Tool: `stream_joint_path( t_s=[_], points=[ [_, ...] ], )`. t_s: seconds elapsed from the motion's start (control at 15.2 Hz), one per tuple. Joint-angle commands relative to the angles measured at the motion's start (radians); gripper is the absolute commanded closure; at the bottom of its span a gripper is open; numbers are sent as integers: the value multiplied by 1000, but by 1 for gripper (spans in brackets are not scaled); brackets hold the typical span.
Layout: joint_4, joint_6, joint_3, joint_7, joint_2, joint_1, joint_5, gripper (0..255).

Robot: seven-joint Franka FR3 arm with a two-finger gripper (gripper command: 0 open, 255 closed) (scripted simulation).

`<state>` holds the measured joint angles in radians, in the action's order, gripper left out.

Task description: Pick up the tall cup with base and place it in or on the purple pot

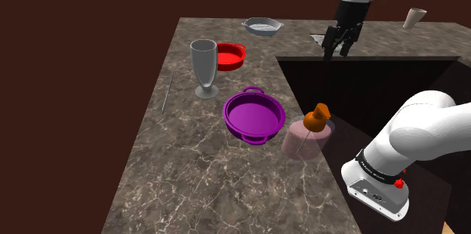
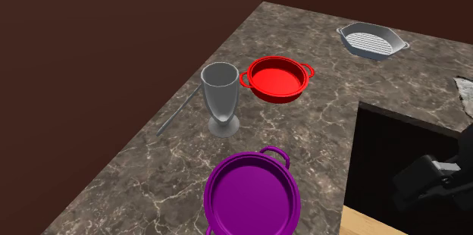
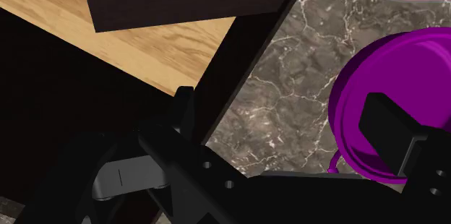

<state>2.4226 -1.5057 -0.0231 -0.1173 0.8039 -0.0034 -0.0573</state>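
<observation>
The purple pot [image 1: 254, 115] is sitting on the worktop [image 1: 196, 172], with the tall grey cup [image 1: 204, 66] standing upright at its ten o'clock, beside the red pot [image 1: 230, 57]. Farther back, at two o'clock, the hand [image 1: 338, 46] is hanging over a dark recess [image 1: 362, 89], fingers apart and gripping nothing.

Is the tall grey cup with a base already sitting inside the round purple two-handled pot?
No, the tall grey cup stands upright on the marbled counter beside the red pot, apart from the purple pot.
</observation>
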Motion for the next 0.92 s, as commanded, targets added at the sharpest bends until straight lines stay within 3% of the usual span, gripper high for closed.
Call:
stream_joint_path(
  t_s=[0.0, 0.86],
  points=[
    [0, 0, 0, 0, 0, 0, 0, 0],
    [-336, -153, 153, -192, -468, 42, -61, 0]
  ],
)
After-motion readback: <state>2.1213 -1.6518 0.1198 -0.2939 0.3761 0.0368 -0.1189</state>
